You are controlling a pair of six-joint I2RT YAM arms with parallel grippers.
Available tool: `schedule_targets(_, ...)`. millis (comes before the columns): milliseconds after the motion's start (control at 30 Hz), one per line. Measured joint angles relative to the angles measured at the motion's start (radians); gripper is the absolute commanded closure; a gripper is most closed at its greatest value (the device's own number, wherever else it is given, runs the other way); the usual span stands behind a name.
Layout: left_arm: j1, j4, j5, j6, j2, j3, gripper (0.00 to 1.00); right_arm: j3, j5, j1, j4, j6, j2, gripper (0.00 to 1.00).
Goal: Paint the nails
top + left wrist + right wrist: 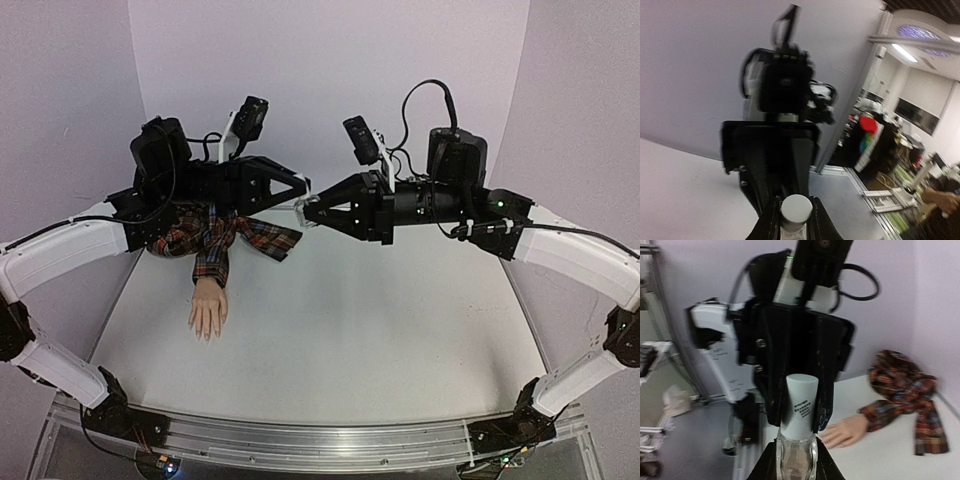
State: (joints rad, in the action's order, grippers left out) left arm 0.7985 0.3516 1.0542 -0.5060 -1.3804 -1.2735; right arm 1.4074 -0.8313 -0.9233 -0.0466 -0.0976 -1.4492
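Arms: we see both reach up from the near edge of the table (340,340) and bend inward, wrists level, tips meeting in mid-air.
Nails (207,334): they tip the mannequin hand (209,305), which lies flat on the table with its fingertips toward the near edge, below and left of the fingers, well apart.
Right fingers (796,462): we find them clamped on the clear bottle (796,454).
Left fingers (795,212): closed narrow around its white cap (796,207).

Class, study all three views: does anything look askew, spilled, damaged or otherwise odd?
Nothing is spilled or damaged. One oddity: the plaid sleeve lies crumpled in a spread heap behind the mannequin hand instead of running straight from the wrist.
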Motion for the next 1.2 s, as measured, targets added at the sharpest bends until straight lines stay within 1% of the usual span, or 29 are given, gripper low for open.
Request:
schedule_targets(67, 0.015, 0.045, 0.104, 0.006, 0.006, 0.002, 1.0, 0.014, -0.125, -0.011, -0.026, -0.036, -0.02, 1.0)
schedule_targets(167, 0.042, -0.009, 0.194, 0.04, 0.012, -0.017, 1.0, 0.018, -0.245, -0.034, -0.061, -0.052, -0.051, 1.0)
schedule_targets(200, 0.05, -0.038, 0.214, 0.052, 0.012, -0.025, 0.95, 0.018, -0.265, -0.04, -0.066, -0.051, -0.056, 1.0)
schedule_targets(233, 0.054, -0.065, 0.221, 0.064, 0.012, -0.033, 0.88, 0.016, -0.272, -0.042, -0.069, -0.049, -0.059, 1.0)
schedule_targets(300, 0.056, -0.115, 0.221, 0.088, 0.013, -0.046, 0.68, 0.008, -0.273, -0.043, -0.079, -0.041, -0.059, 1.0)
schedule_targets(333, 0.056, -0.156, 0.206, 0.102, 0.018, -0.051, 0.56, -0.005, -0.256, -0.042, -0.092, -0.027, -0.055, 1.0)
schedule_targets(433, 0.06, -0.289, 0.116, 0.126, 0.045, -0.052, 0.32, -0.078, -0.126, -0.042, -0.128, 0.033, -0.023, 1.0)
schedule_targets(567, 0.06, -0.446, -0.117, 0.131, 0.116, -0.04, 0.22, -0.185, 0.122, -0.042, -0.143, 0.102, 0.037, 1.0)
schedule_targets(600, 0.059, -0.475, -0.181, 0.13, 0.139, -0.038, 0.22, -0.203, 0.182, -0.044, -0.143, 0.115, 0.049, 1.0)
schedule_targets(733, 0.057, -0.523, -0.454, 0.082, 0.223, -0.034, 0.22, -0.229, 0.498, -0.074, -0.147, 0.168, 0.064, 1.0)
schedule_targets(800, 0.057, -0.532, -0.553, 0.056, 0.235, -0.041, 0.24, -0.228, 0.67, -0.107, -0.147, 0.189, 0.057, 1.0)
schedule_targets(833, 0.057, -0.535, -0.594, 0.044, 0.232, -0.047, 0.25, -0.225, 0.709, -0.116, -0.147, 0.193, 0.052, 1.0)
schedule_targets(867, 0.057, -0.535, -0.632, 0.032, 0.223, -0.052, 0.26, -0.217, 0.78, -0.134, -0.143, 0.199, 0.041, 1.0)
schedule_targets(967, 0.057, -0.535, -0.706, -0.001, 0.181, -0.054, 0.3, -0.174, 0.931, -0.169, -0.136, 0.206, -0.009, 1.0)
schedule_targets(1067, 0.058, -0.536, -0.755, -0.021, 0.132, -0.055, 0.37, -0.126, 1.029, -0.19, -0.122, 0.215, -0.054, 1.0)
schedule_targets(1200, 0.06, -0.534, -0.793, -0.037, 0.094, -0.055, 0.38, -0.061, 1.103, -0.205, -0.097, 0.229, -0.096, 1.0)
